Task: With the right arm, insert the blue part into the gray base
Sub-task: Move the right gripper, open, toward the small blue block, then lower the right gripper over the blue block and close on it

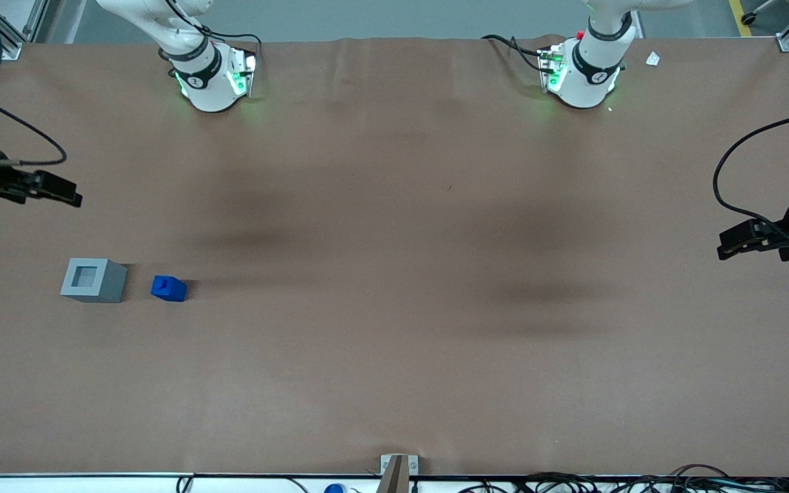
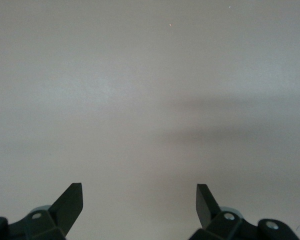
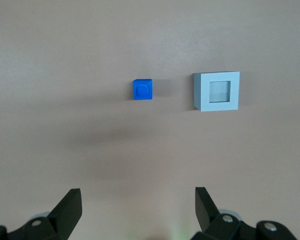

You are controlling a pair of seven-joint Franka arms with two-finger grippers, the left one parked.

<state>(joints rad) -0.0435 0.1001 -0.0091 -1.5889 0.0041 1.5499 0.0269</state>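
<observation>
The blue part (image 1: 168, 288) lies on the brown table toward the working arm's end, with its round stub facing up, as the right wrist view (image 3: 143, 89) shows. The gray base (image 1: 94, 280) stands beside it, a small gap apart, with its square recess facing up; it also shows in the right wrist view (image 3: 217, 91). The right arm's gripper (image 1: 74, 196) hovers above the table, farther from the front camera than both blocks. It is open and empty, with its fingers spread wide in the right wrist view (image 3: 137, 196).
The two arm bases (image 1: 213, 75) (image 1: 583, 72) stand at the table's edge farthest from the front camera. A small white scrap (image 1: 652, 59) lies near the parked arm's base. A metal bracket (image 1: 398, 469) sits at the table's nearest edge.
</observation>
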